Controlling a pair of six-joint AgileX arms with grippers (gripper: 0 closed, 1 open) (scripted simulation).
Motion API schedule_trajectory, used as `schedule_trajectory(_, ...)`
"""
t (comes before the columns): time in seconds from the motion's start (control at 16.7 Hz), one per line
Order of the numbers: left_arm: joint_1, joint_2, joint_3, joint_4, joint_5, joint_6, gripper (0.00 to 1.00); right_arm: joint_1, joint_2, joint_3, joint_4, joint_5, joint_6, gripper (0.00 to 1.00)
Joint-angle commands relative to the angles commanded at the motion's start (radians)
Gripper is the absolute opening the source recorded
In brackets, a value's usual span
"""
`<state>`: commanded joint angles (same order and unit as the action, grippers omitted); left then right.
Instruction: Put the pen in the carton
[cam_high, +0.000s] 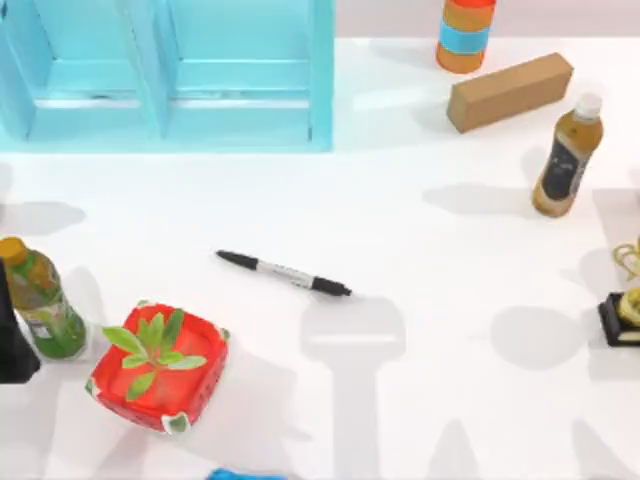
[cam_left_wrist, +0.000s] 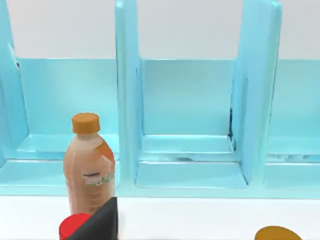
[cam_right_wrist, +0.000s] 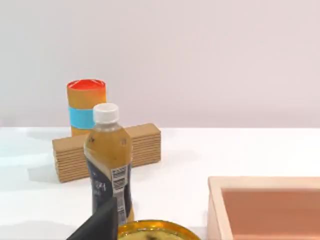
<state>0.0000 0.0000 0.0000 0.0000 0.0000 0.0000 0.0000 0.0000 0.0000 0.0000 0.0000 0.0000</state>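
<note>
While flat mid-table, pen (cam_high: 283, 272) | well apart from left pincer (cam_high: 12, 345)

1. My left gripper (cam_high: 12, 340) – cut by the top view's left edge.
2. A blue object (cam_high: 245, 474) – I see just a sliver at the bottom edge.
3. The tray (cam_right_wrist: 265, 207) runs off the right wrist view.

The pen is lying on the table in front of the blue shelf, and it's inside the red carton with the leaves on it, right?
Not quite. The pen does lie on the table in front of the blue shelf, but it is outside the red carton, apart from it toward the shelf. The top view shows this.
</note>
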Motion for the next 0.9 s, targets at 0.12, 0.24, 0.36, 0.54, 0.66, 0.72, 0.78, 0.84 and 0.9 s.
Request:
schedule_trajectory(0.12, 0.000, 0.000, 0.000, 0.000, 0.000, 0.000, 1.00, 0.000, 0.000, 0.000, 0.000, 0.000, 0.000, 1.00)
schedule_trajectory(0.24, 0.000, 0.000, 0.000, 0.000, 0.000, 0.000, 1.00, 0.006, 0.028, 0.026, -0.015, -0.004, -0.006, 1.00)
schedule_trajectory(0.36, 0.000, 0.000, 0.000, 0.000, 0.000, 0.000, 1.00, 0.022, 0.095, 0.089, -0.050, -0.014, -0.020, 1.00)
schedule_trajectory(0.54, 0.000, 0.000, 0.000, 0.000, 0.000, 0.000, 1.00, 0.061, 0.267, 0.248, -0.140, -0.038, -0.056, 1.00)
schedule_trajectory(0.66, 0.000, 0.000, 0.000, 0.000, 0.000, 0.000, 1.00, 0.095, 0.415, 0.387, -0.218, -0.059, -0.088, 1.00)
schedule_trajectory(0.72, 0.000, 0.000, 0.000, 0.000, 0.000, 0.000, 1.00, 0.114, 0.500, 0.466, -0.262, -0.072, -0.105, 1.00)
schedule_trajectory(0.78, 0.000, 0.000, 0.000, 0.000, 0.000, 0.000, 1.00, 0.134, 0.589, 0.549, -0.309, -0.084, -0.124, 1.00)
schedule_trajectory(0.84, 0.000, 0.000, 0.000, 0.000, 0.000, 0.000, 1.00, 0.156, 0.683, 0.636, -0.358, -0.098, -0.144, 1.00)
schedule_trajectory(0.9, 0.000, 0.000, 0.000, 0.000, 0.000, 0.000, 1.00, 0.178, 0.780, 0.727, -0.409, -0.112, -0.165, 1.00)
